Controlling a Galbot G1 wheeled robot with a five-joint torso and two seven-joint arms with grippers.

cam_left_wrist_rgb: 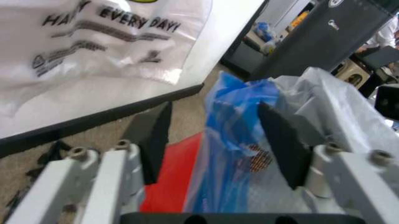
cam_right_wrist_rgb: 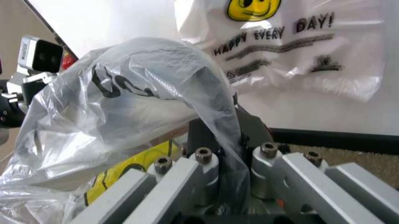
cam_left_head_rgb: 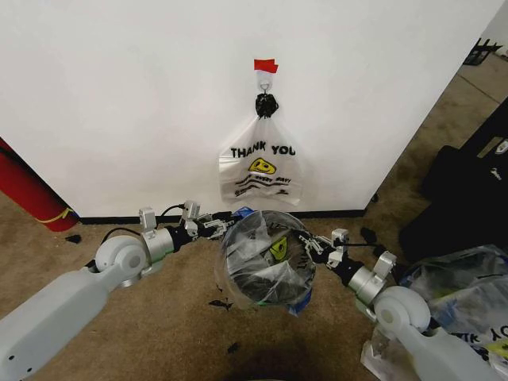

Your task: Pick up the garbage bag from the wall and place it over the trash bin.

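Two grippers are held at opposite sides of the bin (cam_left_head_rgb: 266, 270), over which the bag (cam_left_head_rgb: 252, 255) is draped, on the carpet near the wall (cam_left_head_rgb: 119, 95). The left gripper (cam_left_wrist_rgb: 215, 140) is spread wide around a blue fold. The right gripper (cam_right_wrist_rgb: 223, 161) is pinched on the bag's film. A smiley bag (cam_left_head_rgb: 260, 167) hangs from the hook (cam_left_head_rgb: 265, 81).
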